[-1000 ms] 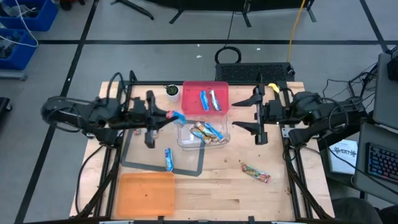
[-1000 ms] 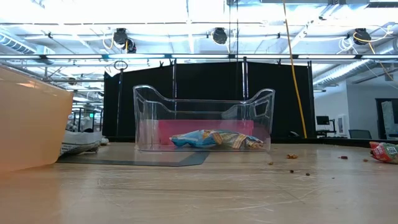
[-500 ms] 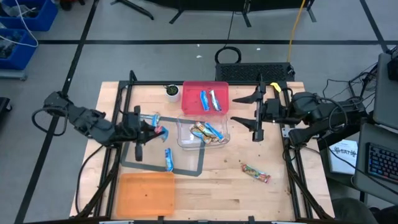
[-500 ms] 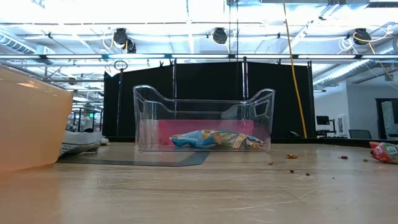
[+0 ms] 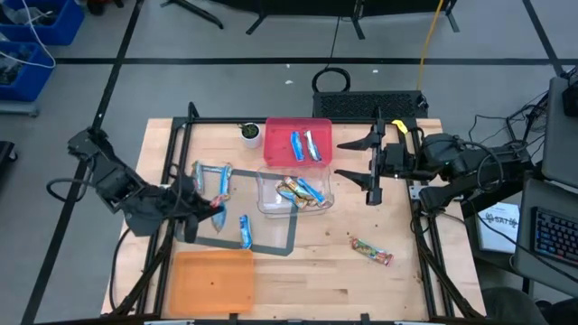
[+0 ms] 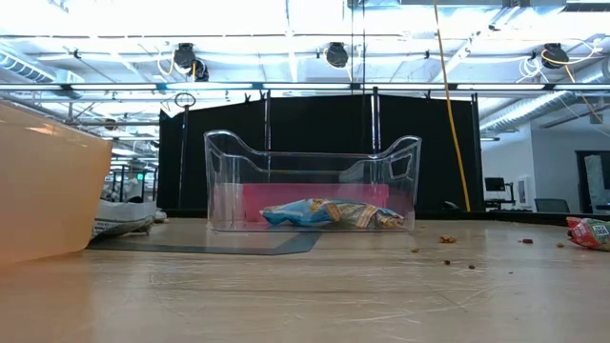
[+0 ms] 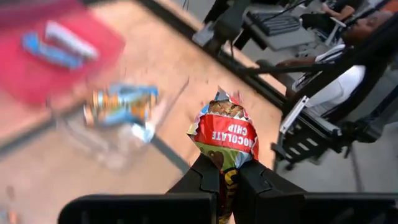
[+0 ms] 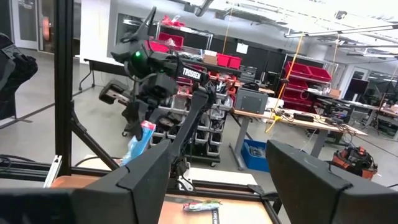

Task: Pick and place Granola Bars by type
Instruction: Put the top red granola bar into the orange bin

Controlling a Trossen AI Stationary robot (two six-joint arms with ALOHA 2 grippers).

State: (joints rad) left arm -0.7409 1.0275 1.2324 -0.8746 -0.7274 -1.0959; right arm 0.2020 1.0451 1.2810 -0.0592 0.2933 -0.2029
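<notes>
My left gripper (image 5: 213, 207) hangs over the dark mat (image 5: 271, 242), left of the clear bin (image 5: 267, 204), and is shut on a Granola Bar (image 7: 222, 132) in a red wrapper marked chocolate chip. My right gripper (image 5: 369, 171) stands open in the air to the right of the bin and holds nothing. The bin holds several bars (image 5: 300, 190). Two blue bars (image 5: 303, 144) lie in the red tray (image 5: 282, 131). More blue bars (image 5: 210, 173) lie at the mat's far left, and one (image 5: 245, 231) lies on the mat. A tan bar (image 5: 371, 251) lies on the table at the near right. My left gripper pinches the bar's lower end (image 7: 225, 167) between its two fingers (image 7: 205, 177). The fingers reach in from the table's left, slanting down. The bar sticks out past the fingertips with its torn-open end (image 7: 224, 107) farthest from them, lifted clear of the table.
An orange container (image 5: 212, 282) stands at the near left corner. A small white cup (image 5: 250, 133) sits left of the red tray. Crumbs (image 6: 446, 240) dot the wood to the right of the bin. Black frame rails (image 5: 181, 135) run along the table's sides.
My left gripper has drawn away from the clear bin toward the table's left and near edges, sinking a little. It stayed shut on the bar while its wrist rolled. The blue bars at the mat's far left, which the arm covered before, now show.
</notes>
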